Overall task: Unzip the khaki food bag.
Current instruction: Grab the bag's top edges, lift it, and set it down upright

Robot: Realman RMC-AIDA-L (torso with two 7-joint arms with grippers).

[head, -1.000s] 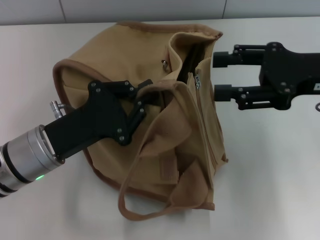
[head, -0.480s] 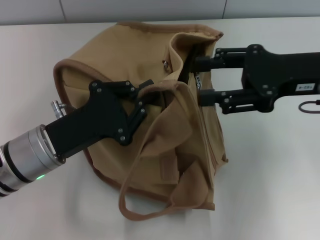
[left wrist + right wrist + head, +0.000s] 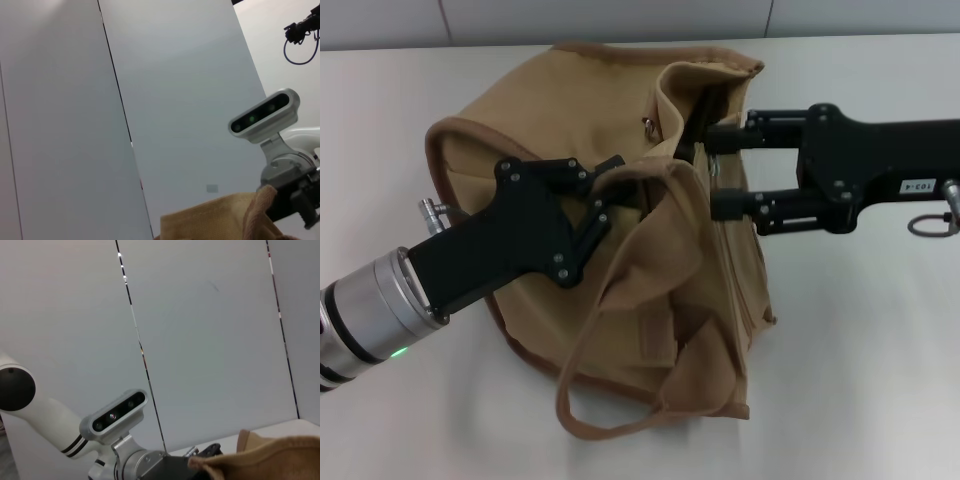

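The khaki food bag [image 3: 545,110] lies slumped on the white table, with its top zipper [image 3: 738,262] running toward me on its right part. My left gripper [image 3: 617,188] comes in from the lower left and is shut on a fold of the bag's top edge by a handle. My right gripper [image 3: 712,172] reaches in from the right, open, one finger on each side of the zipper's far end, where a small pull [image 3: 716,165] shows. Tan fabric of the bag shows in the left wrist view [image 3: 215,220] and in the right wrist view [image 3: 270,455].
The bag's loose webbing handle [image 3: 582,400] loops toward the table's near side. A metal snap [image 3: 647,125] sits on the bag's far part. The table [image 3: 880,380] is bare to the right of the bag. Both wrist views show mostly a grey panelled wall.
My right gripper has moved left, from beside the bag to over it, and its fingers now straddle the zipper's far end. My left gripper has held still on the bag.
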